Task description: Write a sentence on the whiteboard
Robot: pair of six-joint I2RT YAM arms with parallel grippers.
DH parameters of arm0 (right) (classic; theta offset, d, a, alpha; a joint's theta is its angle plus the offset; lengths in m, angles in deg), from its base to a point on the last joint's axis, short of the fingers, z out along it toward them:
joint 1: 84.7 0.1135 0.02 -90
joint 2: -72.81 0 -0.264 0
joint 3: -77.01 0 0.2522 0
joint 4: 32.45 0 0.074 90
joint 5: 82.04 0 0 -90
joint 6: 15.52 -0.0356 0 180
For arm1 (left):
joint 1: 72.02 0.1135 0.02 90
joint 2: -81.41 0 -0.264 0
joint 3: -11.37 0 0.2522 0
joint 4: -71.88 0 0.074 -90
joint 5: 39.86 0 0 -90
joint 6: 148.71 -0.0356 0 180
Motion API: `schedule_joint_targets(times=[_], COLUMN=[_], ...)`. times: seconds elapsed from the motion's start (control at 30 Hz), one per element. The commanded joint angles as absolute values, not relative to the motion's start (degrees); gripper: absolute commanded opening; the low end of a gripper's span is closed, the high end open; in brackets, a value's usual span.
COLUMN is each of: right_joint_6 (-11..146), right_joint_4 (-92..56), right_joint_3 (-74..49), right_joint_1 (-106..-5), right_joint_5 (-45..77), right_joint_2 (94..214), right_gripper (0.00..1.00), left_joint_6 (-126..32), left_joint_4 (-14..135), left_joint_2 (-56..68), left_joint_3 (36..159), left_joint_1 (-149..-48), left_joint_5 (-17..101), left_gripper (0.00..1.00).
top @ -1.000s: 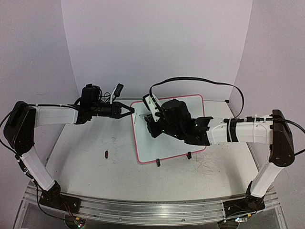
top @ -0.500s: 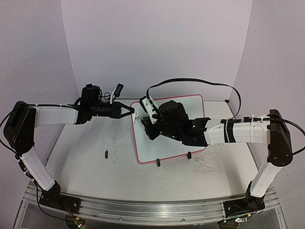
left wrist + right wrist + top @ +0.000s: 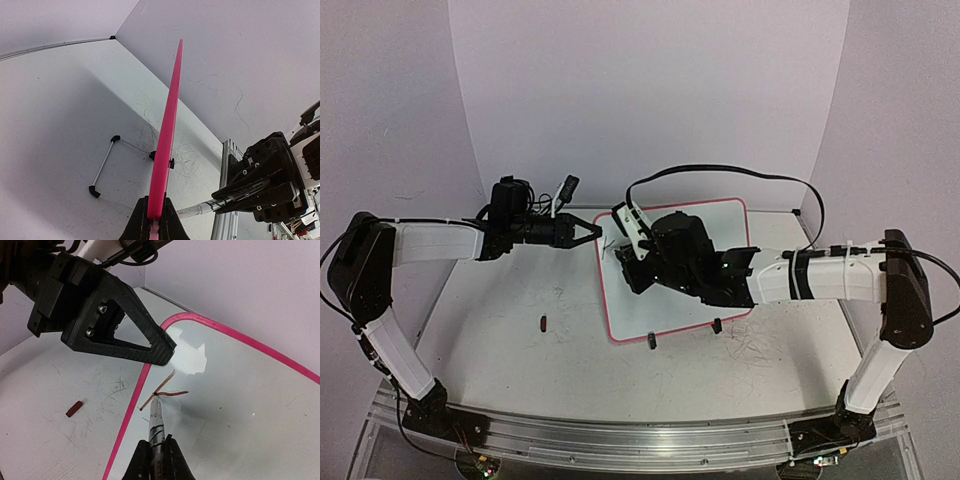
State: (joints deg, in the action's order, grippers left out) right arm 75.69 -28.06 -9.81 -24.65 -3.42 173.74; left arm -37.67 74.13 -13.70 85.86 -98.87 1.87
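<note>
The whiteboard (image 3: 665, 310) stands tilted at the table's middle, its pink frame (image 3: 131, 407) around it. My left gripper (image 3: 594, 232) is shut on the frame's left edge near the far corner; the left wrist view shows the pink edge (image 3: 167, 125) clamped between the jaws (image 3: 156, 209). My right gripper (image 3: 628, 265) is shut on a marker (image 3: 158, 422), tip down on the board just inside the left frame. The only writing showing is two short red-brown strokes (image 3: 172, 392) that meet at the tip. The left finger (image 3: 120, 335) hangs just beyond them.
A small red-brown cap (image 3: 543, 322) lies on the table left of the board, also in the right wrist view (image 3: 74, 409). Two black clip feet (image 3: 651, 341) sit on the board's near edge. A thin wire bracket (image 3: 104, 165) lies beside the board. Walls close the back and sides.
My right gripper has shifted a little left and down with the marker, toward the board's left edge. The left arm and the board have not moved.
</note>
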Motion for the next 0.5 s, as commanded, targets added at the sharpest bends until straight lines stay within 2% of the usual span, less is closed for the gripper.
schedule_joint_targets(times=[0.0,0.47], right_joint_6=[74.92,71.98], right_joint_4=[-27.79,-27.65], right_joint_3=[-8.78,-4.83], right_joint_1=[-24.86,-24.90], right_joint_5=[-6.99,-8.30], right_joint_2=[172.39,169.94], right_gripper=[0.00,0.00], left_joint_6=[-38.15,-38.21], left_joint_4=[75.18,75.17], left_joint_2=[-12.42,-12.30], left_joint_3=[87.05,87.01], left_joint_1=[-99.15,-99.18], left_joint_5=[1.38,1.53], left_gripper=[0.00,0.00])
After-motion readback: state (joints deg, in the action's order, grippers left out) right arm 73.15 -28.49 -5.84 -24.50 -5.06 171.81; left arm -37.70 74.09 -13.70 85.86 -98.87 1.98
